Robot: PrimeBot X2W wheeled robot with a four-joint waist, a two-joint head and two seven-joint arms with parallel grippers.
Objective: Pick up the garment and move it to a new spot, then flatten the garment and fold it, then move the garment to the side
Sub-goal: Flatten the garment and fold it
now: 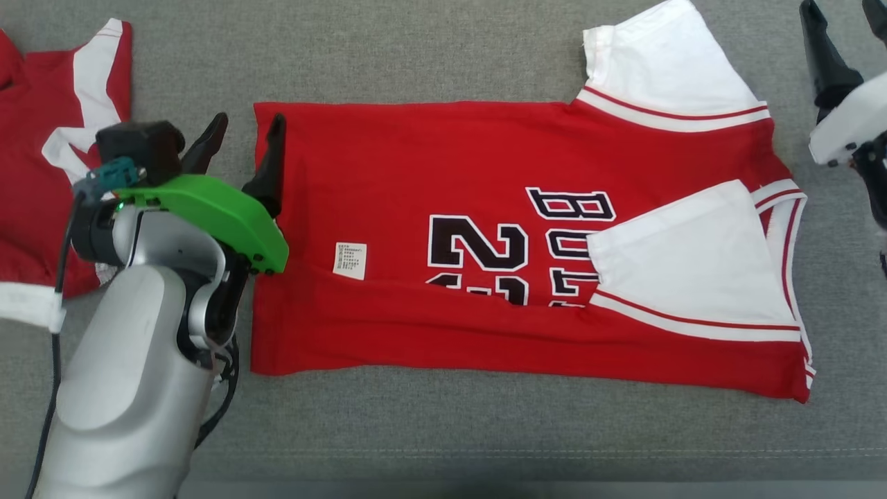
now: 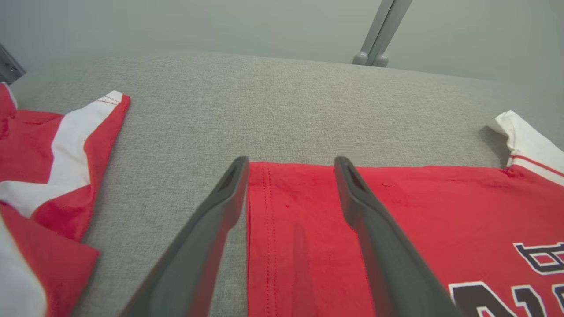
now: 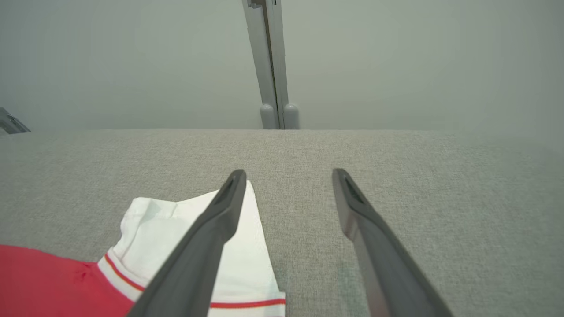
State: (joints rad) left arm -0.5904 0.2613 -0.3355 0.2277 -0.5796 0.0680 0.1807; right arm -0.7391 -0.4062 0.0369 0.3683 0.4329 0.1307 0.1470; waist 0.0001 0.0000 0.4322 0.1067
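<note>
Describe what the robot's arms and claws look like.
The left arm is rounded silver-grey metal with a green wrist plate, a black block, a teal plug and a black cable along it. The right arm shows a white casing. The left claw and right claw each have two long dark tapering fingers.

Robot test lab, it seems — grey fabric-covered table, bare pale wall, metal frame post
</note>
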